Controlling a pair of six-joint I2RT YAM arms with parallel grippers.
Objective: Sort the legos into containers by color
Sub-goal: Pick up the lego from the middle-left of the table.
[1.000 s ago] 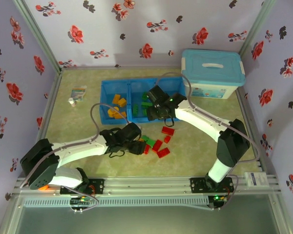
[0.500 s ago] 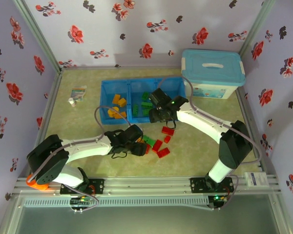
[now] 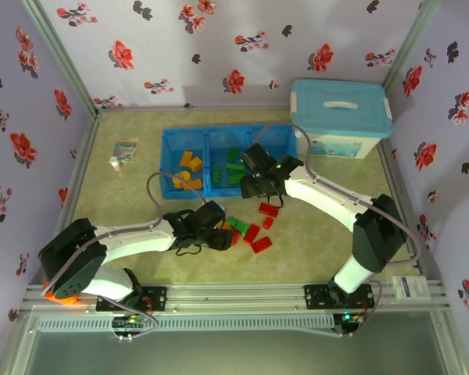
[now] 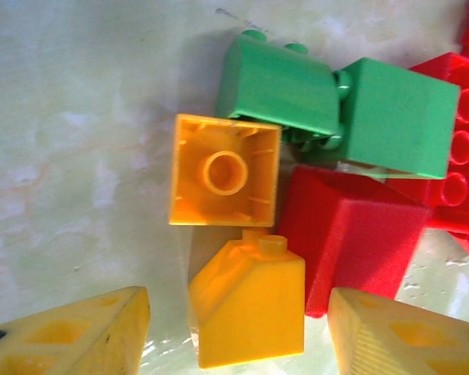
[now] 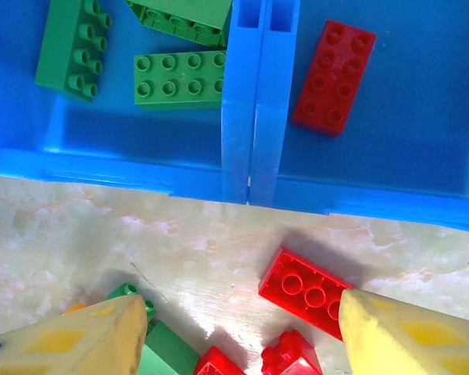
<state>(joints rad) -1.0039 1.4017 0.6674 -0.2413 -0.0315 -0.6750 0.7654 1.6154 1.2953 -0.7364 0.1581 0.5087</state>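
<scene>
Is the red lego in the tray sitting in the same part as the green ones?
No, the red brick lies across the blue divider wall from the green bricks.

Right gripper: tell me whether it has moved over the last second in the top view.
Yes, slightly. The right gripper has drawn back toward the near wall of the tray and the right.
</scene>
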